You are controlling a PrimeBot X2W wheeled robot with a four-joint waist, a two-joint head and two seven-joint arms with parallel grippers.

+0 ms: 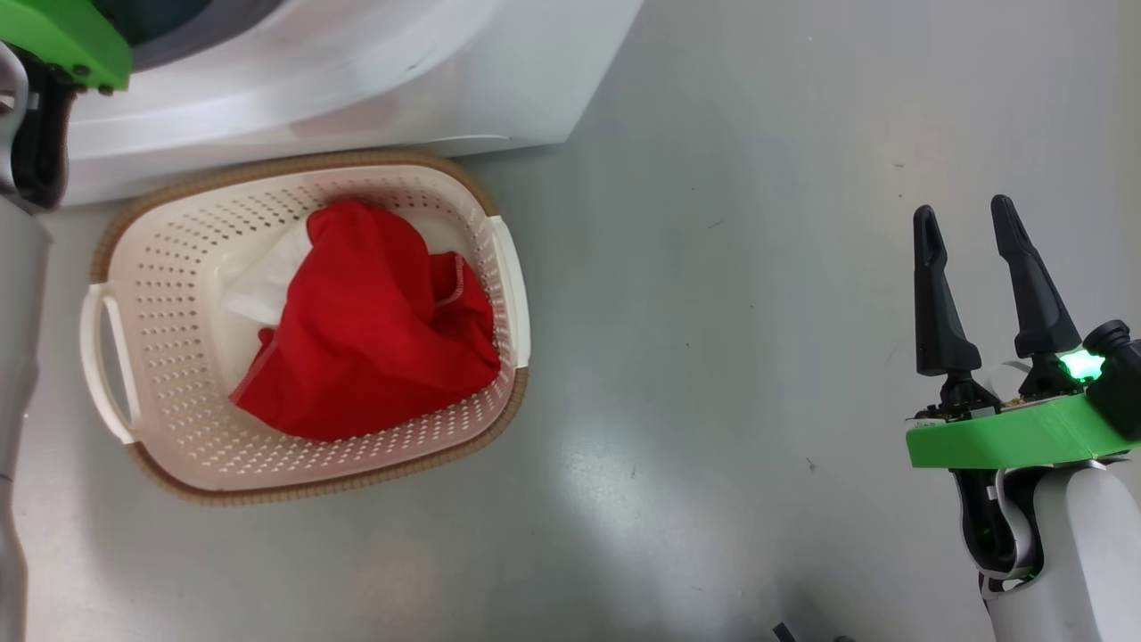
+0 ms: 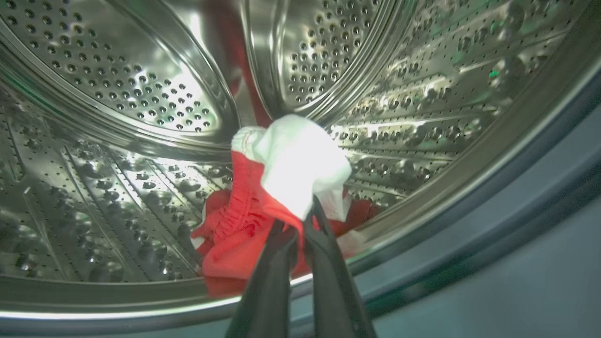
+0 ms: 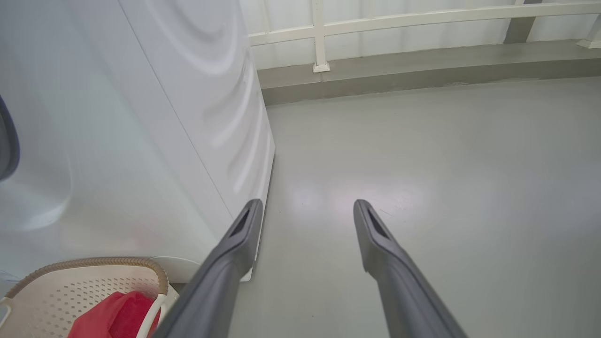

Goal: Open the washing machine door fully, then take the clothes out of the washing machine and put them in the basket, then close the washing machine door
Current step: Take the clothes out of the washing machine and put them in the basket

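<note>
Grey floor (image 1: 713, 312); basket (image 1: 160, 294) beside washer (image 1: 357, 80) holds clothes (image 1: 374, 330); inside washer, left fingers (image 2: 324, 263) pinch a garment (image 2: 281, 178); right fingers (image 1: 936, 303) spread.

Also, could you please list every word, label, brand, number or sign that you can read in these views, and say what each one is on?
No text can be read in any view.
The washing machine shows plain white panels with no lettering.
The basket has bare perforated walls.
The red and white clothes carry no legible print.
The steel drum has no markings.
</note>
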